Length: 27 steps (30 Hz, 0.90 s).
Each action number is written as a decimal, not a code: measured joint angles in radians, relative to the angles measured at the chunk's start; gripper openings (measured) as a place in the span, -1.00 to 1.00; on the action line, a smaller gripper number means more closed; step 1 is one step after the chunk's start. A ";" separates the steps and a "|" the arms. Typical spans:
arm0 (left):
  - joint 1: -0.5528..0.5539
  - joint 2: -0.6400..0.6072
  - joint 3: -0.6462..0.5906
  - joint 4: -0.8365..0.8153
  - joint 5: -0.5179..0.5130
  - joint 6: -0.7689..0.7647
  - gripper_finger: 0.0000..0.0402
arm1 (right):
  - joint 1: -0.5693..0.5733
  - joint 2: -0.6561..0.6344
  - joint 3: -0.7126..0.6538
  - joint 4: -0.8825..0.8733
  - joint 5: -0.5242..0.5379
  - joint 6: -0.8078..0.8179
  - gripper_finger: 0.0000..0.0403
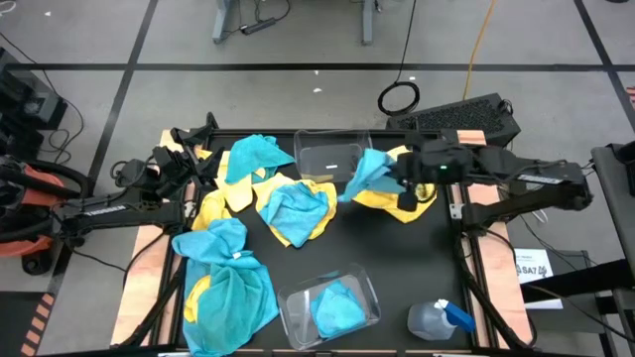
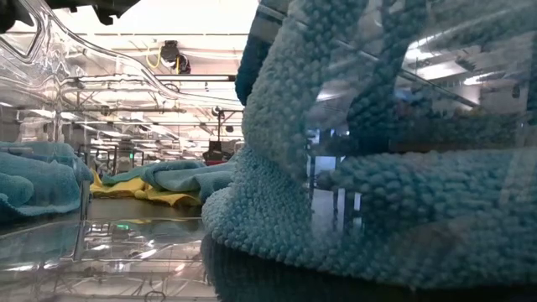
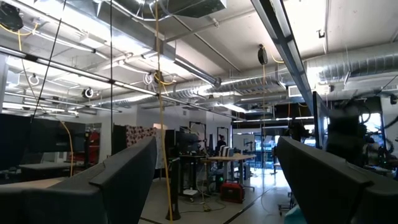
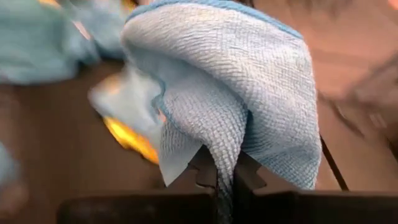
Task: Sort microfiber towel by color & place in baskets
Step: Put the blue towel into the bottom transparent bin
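Industrial lab (exposed ducts (image 3: 348, 65))

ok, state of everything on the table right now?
right gripper: shut on blue towel, lifted by the far basket
left gripper: open, empty, at the table's left edge
far basket: empty
near basket: holds one blue cloth
towel pile: yellow and blue still mixed, unsorted
spray bottle: lying on its side, near right corner

The floor (image 1: 298, 40) around the table was grey concrete crossed by dark taped lines, with a yellow cable (image 1: 481, 35) trailing over it. Overhead ran exposed silver ducts (image 3: 348, 62), pipes and bright strip lights (image 3: 236, 107); workbenches (image 3: 227, 163) stood farther back in the hall
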<state>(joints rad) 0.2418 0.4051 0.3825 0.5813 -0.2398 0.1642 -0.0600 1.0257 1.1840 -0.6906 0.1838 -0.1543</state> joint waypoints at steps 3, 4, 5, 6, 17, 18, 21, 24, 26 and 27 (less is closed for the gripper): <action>0.000 0.000 0.000 0.000 0.000 0.000 0.67 | 0.041 -0.026 0.001 0.108 -0.092 -0.019 -1.00; 0.000 0.000 0.000 0.000 0.000 0.000 0.67 | 0.056 -0.030 0.001 0.139 -0.119 -0.026 -1.00; 0.000 0.000 0.000 0.000 0.000 0.000 0.67 | 0.070 -0.031 0.001 0.166 -0.144 -0.033 -1.00; 0.000 0.000 0.000 0.000 0.000 0.000 0.67 | 0.084 -0.031 0.001 0.192 -0.170 -0.040 -1.00; 0.000 0.000 0.000 0.000 0.000 0.000 0.67 | 0.229 0.056 0.001 0.444 -0.403 -0.092 -1.00; 0.000 0.000 0.000 0.000 0.000 0.000 0.67 | 0.244 0.068 0.001 0.460 -0.410 -0.099 -1.00; 0.000 0.000 0.000 0.000 0.000 0.000 0.67 | 0.285 0.106 0.001 0.512 -0.433 -0.119 -1.00; 0.000 0.000 0.000 0.000 0.000 0.000 0.67 | 0.322 0.138 0.001 0.567 -0.465 -0.128 -1.00; 0.000 0.000 0.000 0.000 0.000 0.000 0.67 | 0.344 0.159 0.001 0.596 -0.479 -0.136 -1.00; 0.000 0.000 0.000 0.000 0.000 0.000 0.67 | 0.355 0.170 0.001 0.613 -0.480 -0.139 -1.00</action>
<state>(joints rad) 0.2420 0.4050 0.3824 0.5816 -0.2394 0.1638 0.2954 1.1960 1.1847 -0.0773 -0.2958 -0.2937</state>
